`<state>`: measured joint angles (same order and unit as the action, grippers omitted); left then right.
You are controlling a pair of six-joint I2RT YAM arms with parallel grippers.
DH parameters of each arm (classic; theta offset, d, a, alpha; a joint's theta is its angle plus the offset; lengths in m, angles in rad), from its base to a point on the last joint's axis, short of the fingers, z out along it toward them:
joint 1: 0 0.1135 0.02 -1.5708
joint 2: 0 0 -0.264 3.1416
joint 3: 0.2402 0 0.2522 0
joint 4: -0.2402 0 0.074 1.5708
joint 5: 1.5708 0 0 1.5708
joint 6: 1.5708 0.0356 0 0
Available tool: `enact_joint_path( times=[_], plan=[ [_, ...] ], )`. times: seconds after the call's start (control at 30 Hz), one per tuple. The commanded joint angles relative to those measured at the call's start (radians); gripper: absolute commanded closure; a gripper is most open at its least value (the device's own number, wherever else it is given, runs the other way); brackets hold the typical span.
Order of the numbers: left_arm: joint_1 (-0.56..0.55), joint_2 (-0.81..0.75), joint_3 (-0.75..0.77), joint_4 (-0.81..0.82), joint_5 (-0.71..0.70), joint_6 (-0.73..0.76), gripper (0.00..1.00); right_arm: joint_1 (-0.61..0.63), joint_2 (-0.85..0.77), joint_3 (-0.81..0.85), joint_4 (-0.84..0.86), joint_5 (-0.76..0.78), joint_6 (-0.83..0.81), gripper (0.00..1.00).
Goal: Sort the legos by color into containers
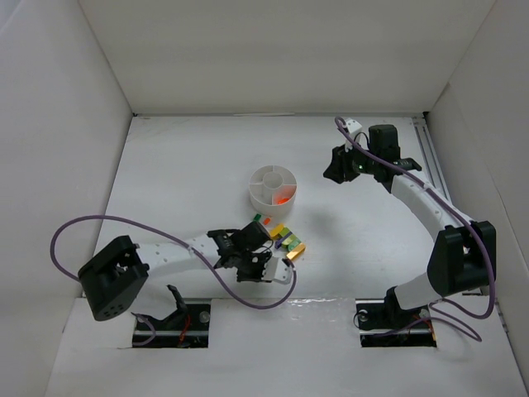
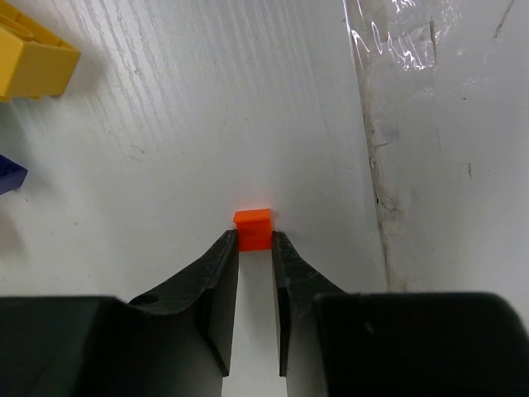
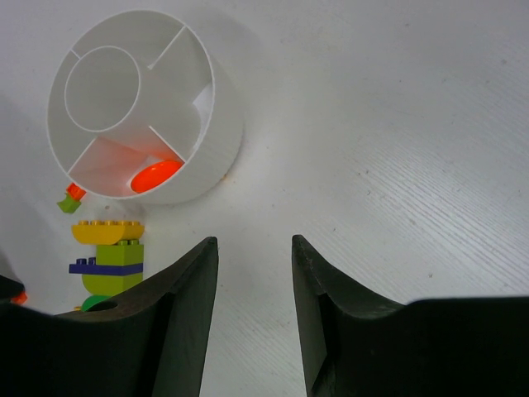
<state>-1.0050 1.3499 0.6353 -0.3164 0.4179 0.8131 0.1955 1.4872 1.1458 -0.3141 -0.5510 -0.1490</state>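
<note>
**Left wrist view.** My left gripper (image 2: pixel 254 241) is closed onto an orange-red brick (image 2: pixel 253 228). One fingertip presses each side face, so the brick fills the gap at the very tips. The brick rests on the table (image 2: pixel 207 107) close to the middle of the near edge, just beside a glossy seam (image 2: pixel 376 165). It looks about as wide as it is deep, so I cannot tell its long axis. Its sides sit square to my fingers. A yellow brick (image 2: pixel 29 62) and a dark blue-purple bit (image 2: pixel 10 174) lie apart from it, farther from the near edge.

**Right wrist view.** My right gripper (image 3: pixel 254 248) hangs over bare table to the right of the dish (image 3: pixel 216 153), jaws apart, with nothing between them. The round white dish stands upright near the middle of the table, with a central well ringed by wedge compartments. One orange-red piece (image 3: pixel 155 174) lies in the wedge facing the near edge.

Between the dish and the near edge lies a multicolour clump (image 3: pixel 111 260), made of yellow, green, purple and green parts in a row. Its long axis runs from the dish toward the near right corner, and the yellow studded end points at the dish. A small green-and-orange bit (image 3: pixel 70 198) lies just beside the dish wall; I cannot tell whether they touch.
</note>
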Motion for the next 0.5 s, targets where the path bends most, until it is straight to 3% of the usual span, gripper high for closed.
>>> enact_joint_path(
  times=[0.0,0.2,0.47],
  plan=[
    [0.002,-0.085,-0.003,-0.046,0.015,-0.015,0.94,-0.008,-0.002,0.034,0.007,-0.023,0.009,0.53],
    [0.068,-0.221,0.131,-0.020,-0.030,-0.111,0.96,-0.008,-0.011,0.043,0.007,-0.023,0.009,0.53],
    [0.248,-0.049,0.380,-0.017,-0.030,-0.158,0.97,-0.008,0.007,0.086,-0.002,-0.023,0.009,0.53]
  ],
)
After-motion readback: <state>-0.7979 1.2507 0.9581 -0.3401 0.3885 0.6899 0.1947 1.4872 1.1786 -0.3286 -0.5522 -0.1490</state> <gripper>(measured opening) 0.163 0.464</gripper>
